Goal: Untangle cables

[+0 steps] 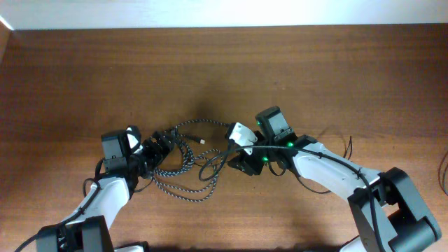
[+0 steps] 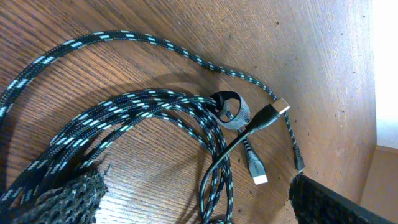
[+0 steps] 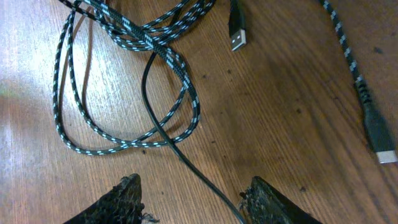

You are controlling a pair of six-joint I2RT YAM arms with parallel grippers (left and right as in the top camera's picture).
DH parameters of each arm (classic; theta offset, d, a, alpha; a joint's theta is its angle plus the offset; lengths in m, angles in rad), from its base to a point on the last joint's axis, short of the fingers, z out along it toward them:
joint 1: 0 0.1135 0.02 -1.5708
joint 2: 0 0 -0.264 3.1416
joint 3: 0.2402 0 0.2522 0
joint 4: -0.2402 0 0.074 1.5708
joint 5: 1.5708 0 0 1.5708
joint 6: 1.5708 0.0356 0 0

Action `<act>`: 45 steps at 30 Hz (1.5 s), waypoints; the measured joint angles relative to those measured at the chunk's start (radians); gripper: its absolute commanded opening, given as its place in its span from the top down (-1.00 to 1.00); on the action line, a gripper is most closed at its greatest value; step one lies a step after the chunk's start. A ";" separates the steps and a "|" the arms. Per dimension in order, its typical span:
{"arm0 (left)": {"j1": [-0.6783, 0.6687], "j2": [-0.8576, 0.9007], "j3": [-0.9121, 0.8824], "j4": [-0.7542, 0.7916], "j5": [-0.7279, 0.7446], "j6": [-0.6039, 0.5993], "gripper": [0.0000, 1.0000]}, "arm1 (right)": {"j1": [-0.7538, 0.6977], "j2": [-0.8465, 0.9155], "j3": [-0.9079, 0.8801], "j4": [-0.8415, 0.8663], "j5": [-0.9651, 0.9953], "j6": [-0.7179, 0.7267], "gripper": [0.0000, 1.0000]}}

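A braided black-and-white cable (image 1: 183, 183) lies in loose loops on the wooden table between my two grippers. The thin black cable (image 1: 222, 155) crosses it. In the left wrist view the braided cable (image 2: 124, 109) is bundled by a grey strap (image 2: 231, 113), with its silver plug (image 2: 256, 169) beside the thin cable's plug (image 2: 268, 115). My left gripper (image 2: 196, 208) is wide open, loops lying between its fingers (image 2: 62, 199). My right gripper (image 3: 196, 199) is open, and the thin black cable (image 3: 208, 183) runs on the table between its fingers (image 3: 121, 199). The braided cable's loops (image 3: 124, 93) lie beyond it.
A black USB plug (image 3: 237, 34) and a braided lead ending in another plug (image 3: 379, 140) lie ahead of the right gripper. Thicker black wires (image 1: 348, 148) trail from the right arm. The table's far edge (image 1: 224, 28) meets a pale wall.
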 measured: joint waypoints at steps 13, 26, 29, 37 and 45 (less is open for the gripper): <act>0.000 0.000 0.000 -0.002 -0.001 0.000 -0.98 | 0.188 0.077 0.000 0.083 0.180 -0.213 0.92; 0.001 -0.007 0.016 -0.068 -0.043 0.001 -0.98 | -0.225 -0.523 -0.001 -0.459 0.770 0.541 0.77; 0.001 -0.008 0.016 -0.068 -0.043 0.001 -0.98 | -0.392 -0.483 0.004 -0.687 0.783 0.821 0.33; 0.001 -0.008 0.016 -0.071 -0.043 0.001 -0.98 | -0.434 -0.457 0.006 -0.925 0.618 1.202 -0.98; 0.002 -0.010 0.019 -0.084 -0.044 0.001 -0.98 | -0.436 -0.203 -0.171 -0.713 0.788 1.742 -0.98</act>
